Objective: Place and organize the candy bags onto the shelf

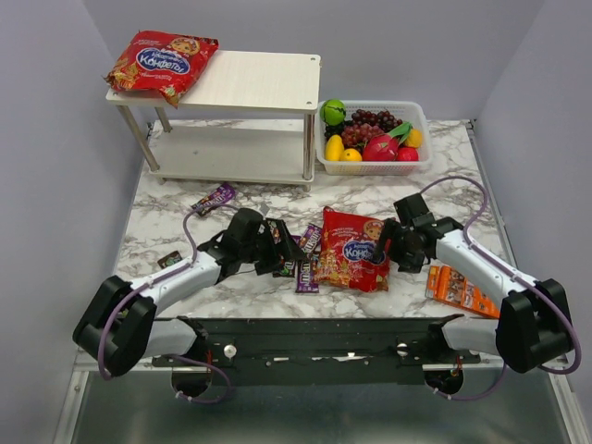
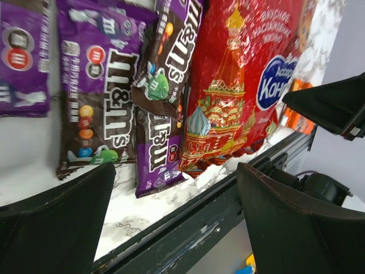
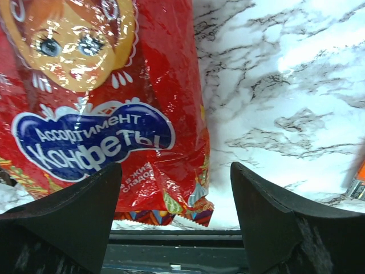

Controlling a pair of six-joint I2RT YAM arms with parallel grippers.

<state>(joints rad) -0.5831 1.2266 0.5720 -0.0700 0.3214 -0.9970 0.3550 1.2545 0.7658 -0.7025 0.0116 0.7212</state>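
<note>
On marble table (image 1: 277,199), hung left claw (image 1: 285,252) and right claw (image 1: 381,246) open either side of red bag (image 1: 351,252); likely needed soft pinch at edge.

We're in a robot test cell. Plain grey walls (image 1: 55,139) box in a marble-print table (image 1: 370,199), with arms (image 1: 180,273) bolted to a black rail (image 1: 314,338).

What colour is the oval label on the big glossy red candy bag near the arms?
Blue oval label with white lettering; clearest in the right wrist view.
</note>
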